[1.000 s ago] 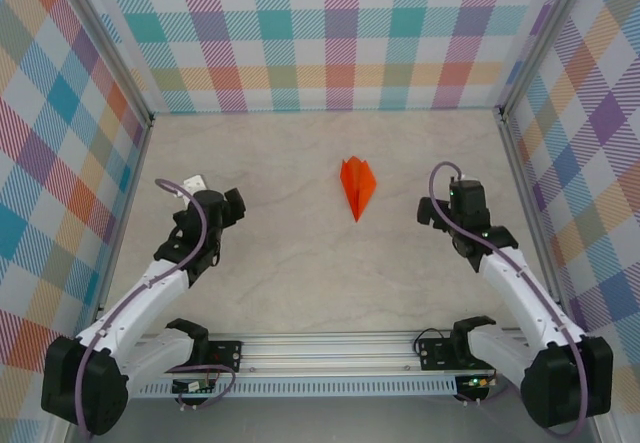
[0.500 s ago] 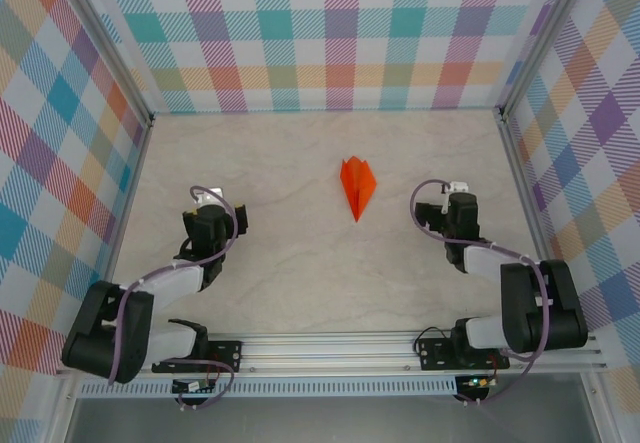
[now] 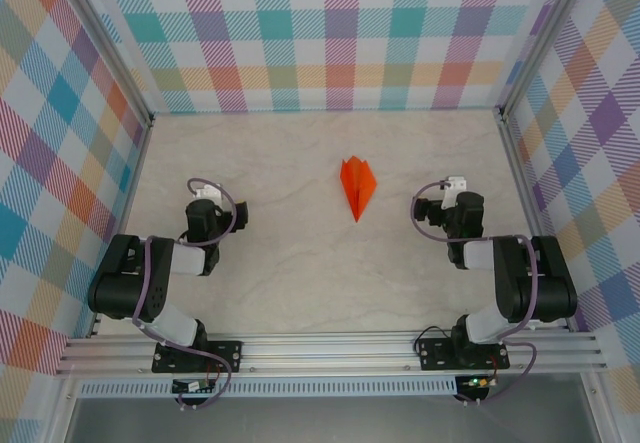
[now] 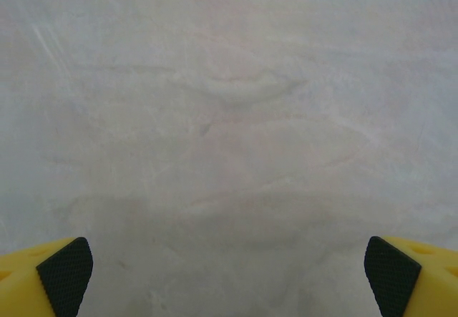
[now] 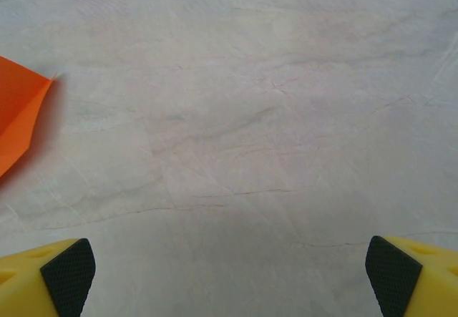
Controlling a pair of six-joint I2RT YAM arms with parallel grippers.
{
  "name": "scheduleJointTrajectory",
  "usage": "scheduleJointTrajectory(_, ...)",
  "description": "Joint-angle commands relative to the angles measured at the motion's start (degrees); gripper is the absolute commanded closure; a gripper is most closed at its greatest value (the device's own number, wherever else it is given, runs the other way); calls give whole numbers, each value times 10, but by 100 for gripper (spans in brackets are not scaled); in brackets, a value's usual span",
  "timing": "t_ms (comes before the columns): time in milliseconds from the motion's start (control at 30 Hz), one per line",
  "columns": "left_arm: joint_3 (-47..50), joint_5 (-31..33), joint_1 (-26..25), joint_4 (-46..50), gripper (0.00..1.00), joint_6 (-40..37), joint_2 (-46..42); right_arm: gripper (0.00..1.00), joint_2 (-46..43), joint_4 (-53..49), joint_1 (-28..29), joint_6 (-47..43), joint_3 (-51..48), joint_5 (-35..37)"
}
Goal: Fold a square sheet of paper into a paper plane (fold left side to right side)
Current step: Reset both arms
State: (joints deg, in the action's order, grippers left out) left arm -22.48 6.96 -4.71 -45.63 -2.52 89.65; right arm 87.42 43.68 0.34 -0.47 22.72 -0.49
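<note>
Top external view has the plane (image 3: 358, 187) lying flat on the table (image 3: 300, 273), nose toward the arms, between both hands and well apart from each, while the wrist views show the left hand (image 4: 229, 281) and right hand (image 5: 229, 281) spread wide, holding nothing.

A pale beige table (image 3: 300, 283) with faint marble-like veining fills the floor of an open-topped booth. The back wall (image 3: 340, 33), left wall (image 3: 50, 163) and right wall (image 3: 590, 143) are covered in a pastel check of teal, orange, pink, purple and yellow on white. Silver metal posts (image 3: 105, 43) mark the back corners. A slotted aluminium rail (image 3: 330, 345) runs along the near edge. The light is even and soft.
</note>
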Motion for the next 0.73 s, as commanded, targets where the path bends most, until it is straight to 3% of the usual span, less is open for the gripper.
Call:
scheduleJointTrajectory(0,-15,-19,11,-11,0,12,2,0,3,21,-10,12,14,-35)
scheduleJointTrajectory(700,-15,-19,10,-9,0,11,1,0,0,16,-9,10,14,-34)
